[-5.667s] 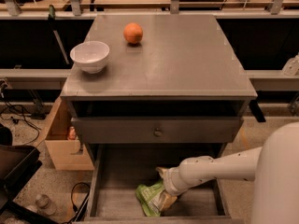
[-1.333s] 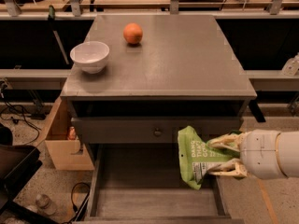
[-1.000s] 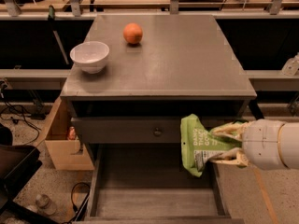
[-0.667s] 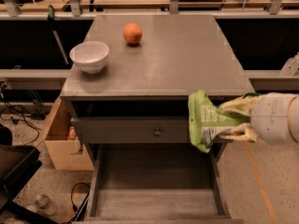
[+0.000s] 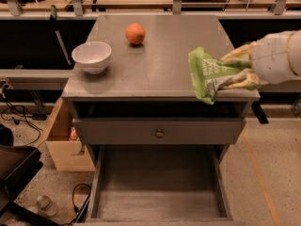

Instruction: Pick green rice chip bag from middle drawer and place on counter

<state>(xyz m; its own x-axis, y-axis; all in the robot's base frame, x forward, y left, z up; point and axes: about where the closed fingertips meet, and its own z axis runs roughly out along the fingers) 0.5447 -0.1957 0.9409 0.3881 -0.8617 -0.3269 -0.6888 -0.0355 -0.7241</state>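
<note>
The green rice chip bag [image 5: 207, 74] hangs in the air over the front right part of the counter [image 5: 160, 60]. My gripper [image 5: 237, 69] comes in from the right and is shut on the bag's right end, with its pale fingers [image 5: 242, 79] above and below the foil. The bag's lower corner reaches just past the counter's front edge. The middle drawer [image 5: 157, 182] is pulled out below, its flat bottom bare.
A white bowl [image 5: 91, 56] stands at the counter's left side and an orange [image 5: 135, 34] sits near its back middle. A closed drawer front with a round knob [image 5: 160, 133] lies above the open drawer. A cardboard box [image 5: 63, 145] stands left of the cabinet.
My gripper has lifted the bag out of the drawer, up past the drawer front, to counter height at the right front corner. The drawer is left bare.
</note>
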